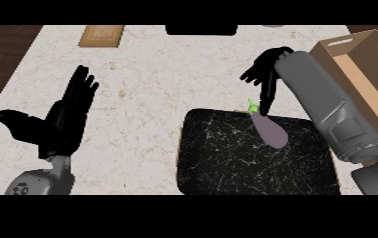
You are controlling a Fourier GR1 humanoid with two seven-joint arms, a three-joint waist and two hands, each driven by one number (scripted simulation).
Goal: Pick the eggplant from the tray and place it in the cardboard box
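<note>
My right hand [267, 72] hangs over the counter [155, 77] just past the tray's far edge, fingers relaxed and pointing down, grasping nothing, one fingertip near the eggplant's green stem. The eggplant [270, 130] lies on the black tray [236, 162] near its far right corner; the cardboard box [353, 57] sits at the counter's right edge, beside my forearm. My left hand [65, 119] rests open near the left edge, fingers up.

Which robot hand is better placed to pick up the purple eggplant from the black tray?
The right robot hand: it hangs open just above the purple eggplant on the black tray. The left robot hand rests open far left.
</note>
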